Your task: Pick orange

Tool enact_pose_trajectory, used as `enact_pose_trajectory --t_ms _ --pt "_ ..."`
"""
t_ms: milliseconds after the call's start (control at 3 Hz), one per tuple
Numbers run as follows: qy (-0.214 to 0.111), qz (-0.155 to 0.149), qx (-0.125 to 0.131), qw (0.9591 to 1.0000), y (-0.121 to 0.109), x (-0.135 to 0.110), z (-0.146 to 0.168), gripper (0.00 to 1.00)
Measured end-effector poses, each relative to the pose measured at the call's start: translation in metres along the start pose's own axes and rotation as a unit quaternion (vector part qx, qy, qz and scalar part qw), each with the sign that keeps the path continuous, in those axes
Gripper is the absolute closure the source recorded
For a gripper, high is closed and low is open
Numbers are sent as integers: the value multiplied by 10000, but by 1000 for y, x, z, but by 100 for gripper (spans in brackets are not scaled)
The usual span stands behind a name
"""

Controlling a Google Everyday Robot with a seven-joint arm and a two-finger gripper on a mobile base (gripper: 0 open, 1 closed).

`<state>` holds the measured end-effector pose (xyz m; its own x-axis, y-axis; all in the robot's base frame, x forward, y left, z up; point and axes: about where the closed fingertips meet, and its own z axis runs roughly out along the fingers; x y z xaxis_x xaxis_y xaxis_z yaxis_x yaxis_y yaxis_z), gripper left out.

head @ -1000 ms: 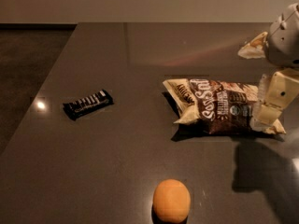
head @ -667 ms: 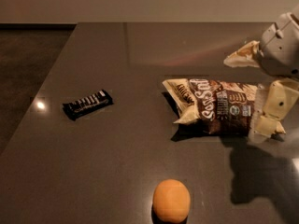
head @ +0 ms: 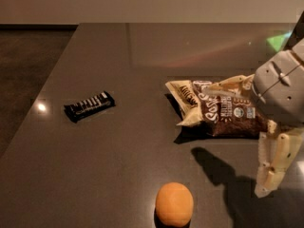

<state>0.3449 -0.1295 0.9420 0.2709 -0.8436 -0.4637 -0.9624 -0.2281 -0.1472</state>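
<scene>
The orange (head: 174,204) is a small round fruit lying on the dark table (head: 118,146) near the front edge, just above the bottom of the view. My gripper (head: 237,139) comes in from the right, above the table and to the right of and behind the orange. It is open and empty. One cream finger (head: 228,87) reaches left over the chip bag and the other finger (head: 273,165) points down towards the table. The gripper's shadow falls on the table just right of the orange.
A brown-and-cream chip bag (head: 218,110) lies behind the orange, partly under the gripper. A black candy bar (head: 89,105) lies at the left. The table's left edge runs diagonally, with dark floor (head: 23,70) beyond it.
The gripper has moved left and down towards the front of the table, closer to the orange. The orange, chip bag and candy bar have not moved.
</scene>
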Motion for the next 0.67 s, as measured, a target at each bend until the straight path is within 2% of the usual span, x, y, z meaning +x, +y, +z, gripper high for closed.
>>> enact_pose_trajectory --t_ms 333,667 --pt "-9 -607 -143 9981 32 -29 31 0" --pt "34 -843 -306 9960 49 -46 54 0"
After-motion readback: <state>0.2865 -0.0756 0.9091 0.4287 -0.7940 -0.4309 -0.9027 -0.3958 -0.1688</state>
